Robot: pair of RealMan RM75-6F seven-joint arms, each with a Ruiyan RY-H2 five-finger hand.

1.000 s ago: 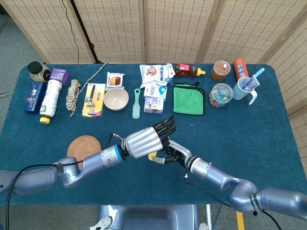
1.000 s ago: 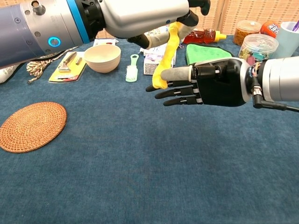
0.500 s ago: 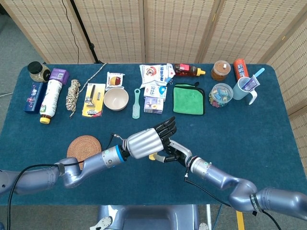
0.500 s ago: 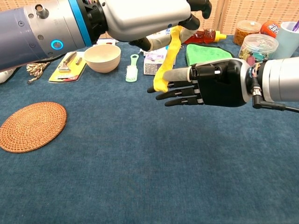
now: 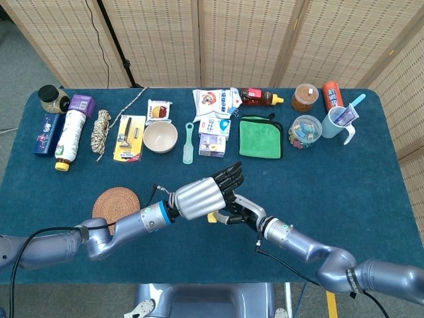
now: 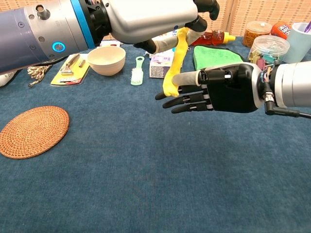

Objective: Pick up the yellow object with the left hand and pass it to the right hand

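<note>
Left hand (image 6: 150, 19) is pinching the yellow object (image 6: 173, 65) by its top, its lower end pinched by the right hand (image 6: 218, 90).

The left hand (image 6: 146, 19) holds the yellow object (image 6: 174, 63) from above — it stretches down to the right hand (image 6: 218, 90), which pinches its lower end. Far left lies a woven coaster (image 6: 33, 131) — beyond, a bowl (image 6: 106, 59).

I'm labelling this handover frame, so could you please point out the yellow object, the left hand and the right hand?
yellow object (image 6: 174, 63), chest view, middle of its length.
left hand (image 6: 146, 17), chest view, silver back.
right hand (image 6: 228, 90), chest view, black palm.
</note>
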